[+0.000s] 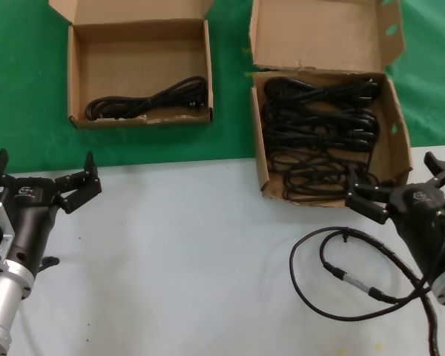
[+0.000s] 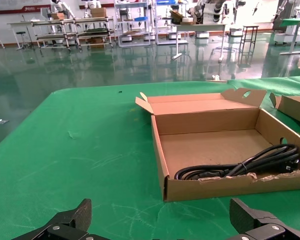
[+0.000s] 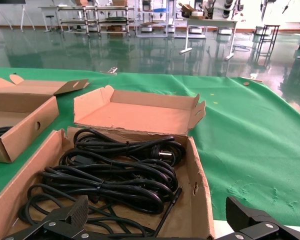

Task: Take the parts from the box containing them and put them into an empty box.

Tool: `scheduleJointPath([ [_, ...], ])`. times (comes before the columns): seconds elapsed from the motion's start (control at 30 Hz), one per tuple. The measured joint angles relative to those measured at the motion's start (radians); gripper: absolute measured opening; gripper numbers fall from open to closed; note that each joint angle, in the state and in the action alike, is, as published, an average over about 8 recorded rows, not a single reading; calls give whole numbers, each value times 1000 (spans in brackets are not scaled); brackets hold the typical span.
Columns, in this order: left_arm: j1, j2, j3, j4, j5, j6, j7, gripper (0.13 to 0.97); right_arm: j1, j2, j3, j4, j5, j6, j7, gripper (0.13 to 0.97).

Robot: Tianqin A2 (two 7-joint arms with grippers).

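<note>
Thin black coiled power cords (image 1: 319, 133) fill the larger brown cardboard box (image 1: 394, 141) at upper right, just beyond the right tool (image 1: 400, 185), spread wide, empty. Left tool (image 1: 44, 174), lower left, gapes empty; smaller squarish cardboard box (image 1: 76, 81), upper left, holds one cord (image 1: 152, 100).

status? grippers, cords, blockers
Left gripper open, idle above table. Right gripper open at big box front. One cord in small box.

One coiled black power cord (image 2: 240, 168) lies along the near wall of the smaller cardboard box (image 2: 210, 189) on green cloth (image 2: 80, 150); the left gripper (image 2: 162, 227) hangs spread before it.
</note>
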Motion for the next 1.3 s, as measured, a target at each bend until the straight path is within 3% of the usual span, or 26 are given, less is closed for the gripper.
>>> scheduleJointPath([
  [1.3, 0, 0, 0, 0, 0, 0, 0, 966, 0, 0, 0, 0, 0, 0, 0, 966],
])
